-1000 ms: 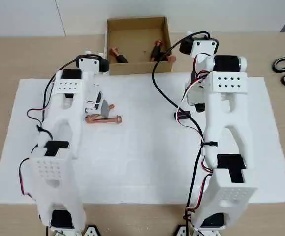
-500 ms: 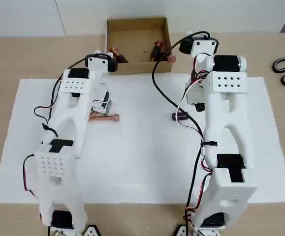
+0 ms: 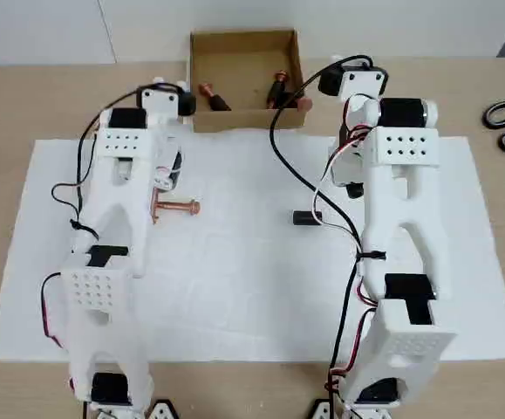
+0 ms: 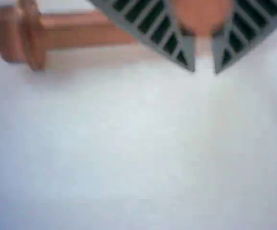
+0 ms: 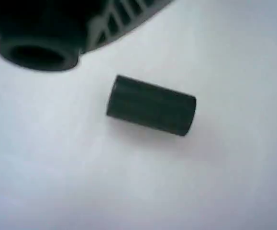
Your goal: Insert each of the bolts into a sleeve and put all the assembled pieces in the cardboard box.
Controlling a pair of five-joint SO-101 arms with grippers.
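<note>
Left wrist view puts the left gripper [image 4: 206, 64] low over the white mat [image 4: 128, 158], clenched on what looks like a held bolt [image 4: 203, 14], seen end-on as a copper disc between the ribbed pads [image 4: 164, 26]. Just beside it lies a loose bolt [image 4: 66, 36] flat on the mat. In the high view its long axis runs across the desk [image 3: 25, 96] from side to side.

The right gripper [image 5: 57, 21] appears clamped on a held sleeve [image 5: 38, 52], whose open bore shows as a dark ring, though the blur leaves this unsure. A loose sleeve [image 5: 150, 105] lies on its side close below it. From above, this piece sits between the two arms, nearer the right one, with its axis also crosswise.

The cardboard box [image 3: 243, 37] stands at the far edge of the mat between the arms and already holds three assembled pieces [image 3: 210, 96].

The coming move likely turns on mating the two held parts. The grippers are well apart, so one arm must cross the mat toward the other, and the bolt's shank has to line up with the sleeve's bore before it is pushed in.
</note>
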